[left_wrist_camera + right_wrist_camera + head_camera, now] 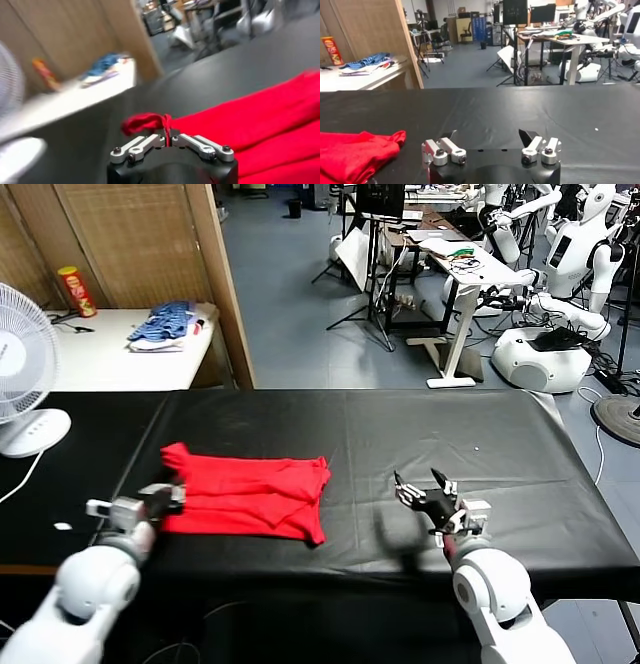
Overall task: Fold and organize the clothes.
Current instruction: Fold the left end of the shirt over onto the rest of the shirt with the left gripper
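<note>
At lower left of the head view, the left gripper pinches the folded red T-shirt's edge on the black table. Lower right, the right gripper hovers spread. A thin pinch could slip, undoing folds.

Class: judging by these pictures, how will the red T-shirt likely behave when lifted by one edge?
The red T-shirt probably drapes limply: it lies in soft folds. The left gripper bunches its pinched edge, suggesting thin, light cloth.

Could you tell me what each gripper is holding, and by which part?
Left gripper pinches the bright red T-shirt at its left edge; right gripper is open, holding nothing.
</note>
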Motion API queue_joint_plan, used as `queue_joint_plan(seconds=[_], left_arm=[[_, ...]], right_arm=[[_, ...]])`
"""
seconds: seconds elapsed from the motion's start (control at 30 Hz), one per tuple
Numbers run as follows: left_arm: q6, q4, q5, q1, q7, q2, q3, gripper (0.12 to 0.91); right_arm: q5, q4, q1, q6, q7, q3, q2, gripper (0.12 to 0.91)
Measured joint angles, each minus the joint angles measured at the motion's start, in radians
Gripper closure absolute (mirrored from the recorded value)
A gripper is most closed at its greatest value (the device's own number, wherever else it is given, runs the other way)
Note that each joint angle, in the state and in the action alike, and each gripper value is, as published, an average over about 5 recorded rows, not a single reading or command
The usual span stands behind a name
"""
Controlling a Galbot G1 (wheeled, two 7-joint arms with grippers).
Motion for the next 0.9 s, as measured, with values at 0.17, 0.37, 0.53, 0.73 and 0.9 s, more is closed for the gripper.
queue_joint_plan(seconds=[0.17, 0.37, 0.53, 0.73, 0.9], left_arm=[[0.007, -0.015, -0.044, -0.046, -0.014, -0.104, 0.088, 0.881], [-0.001, 0.006, -0.032, -0.068, -0.016, -0.204, 0.147, 0.881], [-0.004, 0.005, -0.051, -0.069, -0.017, -0.259, 0.163, 0.881], [-0.003, -0.008, -0.064, -0.059, -0.016, -0.296, 0.180, 0.881], [-0.016, 0.012, -0.041, -0.068, -0.016, -0.324, 0.186, 0.881]], right_arm=[[-0.011, 0.004, -0.006, 0.001, -0.001, -0.003, 0.006, 0.227], [-0.016, 0.005, -0.008, 0.001, -0.001, -0.008, 0.008, 0.227], [-0.021, 0.001, -0.005, 0.001, -0.001, -0.016, 0.014, 0.227], [-0.023, -0.005, -0.003, 0.001, -0.001, -0.020, 0.015, 0.227], [-0.027, -0.007, -0.002, 0.002, -0.006, -0.024, 0.015, 0.227]])
